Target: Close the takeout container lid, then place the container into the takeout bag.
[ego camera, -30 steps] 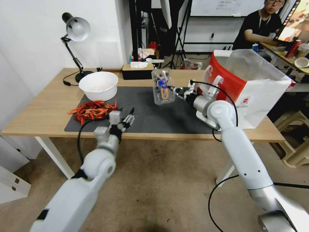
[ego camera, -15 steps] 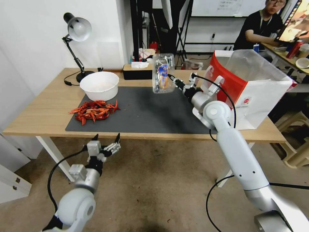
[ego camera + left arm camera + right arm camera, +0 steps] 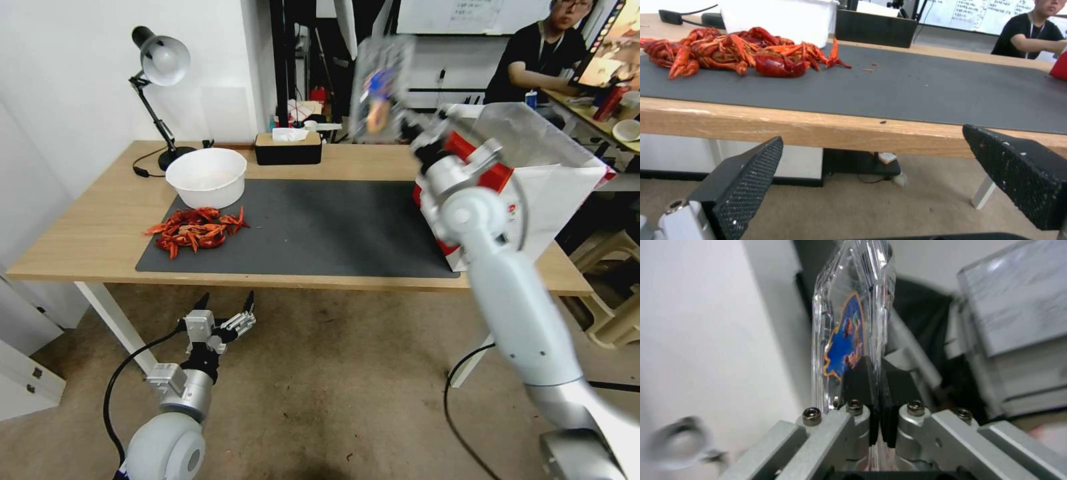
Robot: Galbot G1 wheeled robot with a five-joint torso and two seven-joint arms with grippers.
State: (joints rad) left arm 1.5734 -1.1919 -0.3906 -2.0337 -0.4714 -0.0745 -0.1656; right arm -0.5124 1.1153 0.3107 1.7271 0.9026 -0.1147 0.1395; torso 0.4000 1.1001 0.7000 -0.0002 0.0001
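Clearly, the bag (image 3: 533, 193) stands at the right of the head view, on the counter (image 3: 87, 233), mouth open upward. High at upper centre, beside that mouth, the right gripper (image 3: 405, 123) holds the container (image 3: 380, 100) aloft, jaws clamped on its thin edge. Such a narrow pinch on slick plastic could slip, or the lid (image 3: 842, 340) could spring open against the bag's rim. Lower left, below the counter, the left gripper (image 3: 223, 313) idles, jaws wide.
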